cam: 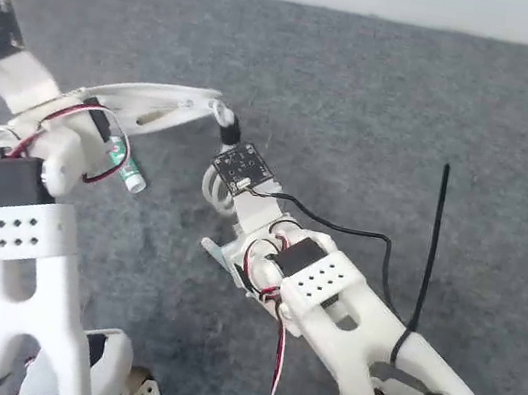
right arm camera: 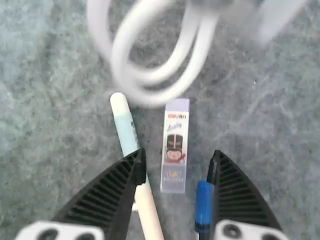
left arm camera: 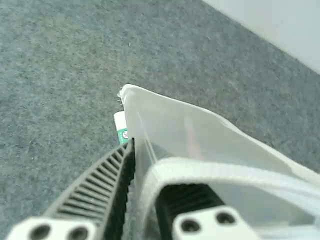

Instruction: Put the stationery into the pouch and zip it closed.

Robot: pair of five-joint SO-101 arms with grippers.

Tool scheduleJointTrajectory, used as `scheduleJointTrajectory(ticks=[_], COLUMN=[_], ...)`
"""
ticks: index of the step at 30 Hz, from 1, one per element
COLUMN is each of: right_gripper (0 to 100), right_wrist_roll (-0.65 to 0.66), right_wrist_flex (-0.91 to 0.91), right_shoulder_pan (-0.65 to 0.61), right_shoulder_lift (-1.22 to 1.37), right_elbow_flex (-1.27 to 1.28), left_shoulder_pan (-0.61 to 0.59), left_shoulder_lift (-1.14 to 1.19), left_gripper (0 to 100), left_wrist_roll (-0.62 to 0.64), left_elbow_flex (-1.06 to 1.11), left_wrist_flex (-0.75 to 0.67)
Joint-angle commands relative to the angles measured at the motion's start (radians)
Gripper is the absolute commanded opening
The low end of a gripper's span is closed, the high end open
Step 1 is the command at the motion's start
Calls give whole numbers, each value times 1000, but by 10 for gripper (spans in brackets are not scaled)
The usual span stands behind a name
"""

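Left gripper (left arm camera: 144, 162) is pinching pouch (left arm camera: 190, 135), half-hiding a tube (left arm camera: 120, 131). Right gripper (right arm camera: 178, 153) is gaping over eraser (right arm camera: 175, 131), lying lengthwise between jaws.

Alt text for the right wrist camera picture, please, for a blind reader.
The open right gripper hangs over a small eraser with a toy-soldier picture, lying on the grey mat between its jaws. A pale blue pen lies by one jaw, a dark blue pen by the other; a white cable loops nearby.
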Motion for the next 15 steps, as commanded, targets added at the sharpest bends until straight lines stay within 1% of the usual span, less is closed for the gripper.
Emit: scheduleJointTrajectory(ticks=[1,4,7,9,11,15], right_gripper=[198,198,198,198,198,198], right_wrist_roll=[-5,2,71,83,83,81], right_wrist_flex=[-71,-134,-182,-205,-193,-113], right_shoulder_pan=[7,7,8,8,10,39], right_shoulder_lift=[24,74,131,165,202,285], right_elbow_flex=[-58,-60,-60,-66,-97,-189], left_shoulder_pan=[-6,-6,-6,-6,-6,-6], left_shoulder_lift=[-9,-9,-9,-9,-9,-9], left_gripper=[9,9,9,9,9,9], left_wrist_roll=[14,14,14,14,14,14], left_elbow_flex=[-18,-18,-18,-18,-18,-18], left_wrist_flex=[-37,-37,-34,-32,-32,-31])
